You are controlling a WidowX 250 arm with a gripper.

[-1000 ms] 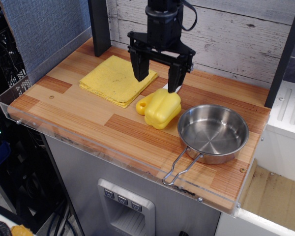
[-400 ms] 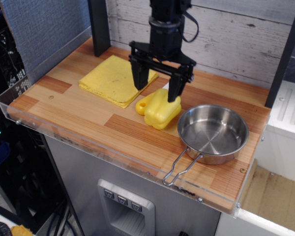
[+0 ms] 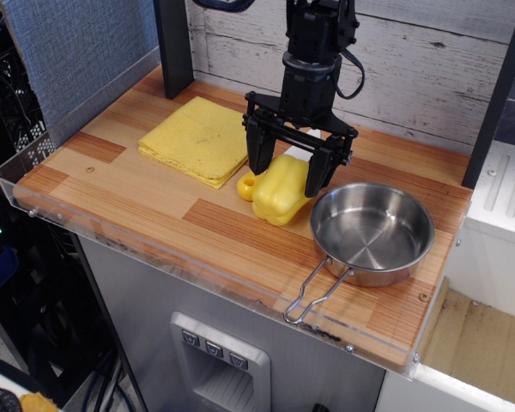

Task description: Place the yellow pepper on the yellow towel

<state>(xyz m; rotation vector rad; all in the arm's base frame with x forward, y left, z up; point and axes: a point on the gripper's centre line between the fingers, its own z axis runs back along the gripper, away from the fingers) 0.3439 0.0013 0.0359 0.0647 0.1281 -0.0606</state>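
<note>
Black gripper point(image 3: 287, 170), jaws spread wide, one finger down on each side of the yellow pepper point(image 3: 279, 190). Nothing clamped yet. Lower and further toward the steel pan point(image 3: 372, 232) than a second ago, when hanging above the towel's near corner with the pepper wholly in front of the fingers; now straddling the pepper's upper half. Pepper itself unmoved over that second, lying on the wooden tabletop point(image 3: 137, 206) with a separate yellow object with a hole beside it, toward the towel.

Judged from that: approach about finished, grasp not yet made. Closing the jaws looks like the next move, then a lift and a short carry to the yellow towel point(image 3: 197, 139), which lies flat, just beside the pepper on the side away from the pan. Smooth, rounded plastic lobes, so some risk of the pepper squirting out or rolling if gripped off-centre.

Hard to say whether the fingertips touch the pepper or merely stand close beside it; from this single high view, depth between finger and lobe unreadable. Also unclear how far down the fingers reach, whether to the board or short of it. Back of the pepper hidden behind the gripper body. Something pale just behind the pepper, between the fingers, too covered to identify. Pan near the pepper, apparently apart, though the narrow gap beside the pan-side finger leaves little room.
</note>
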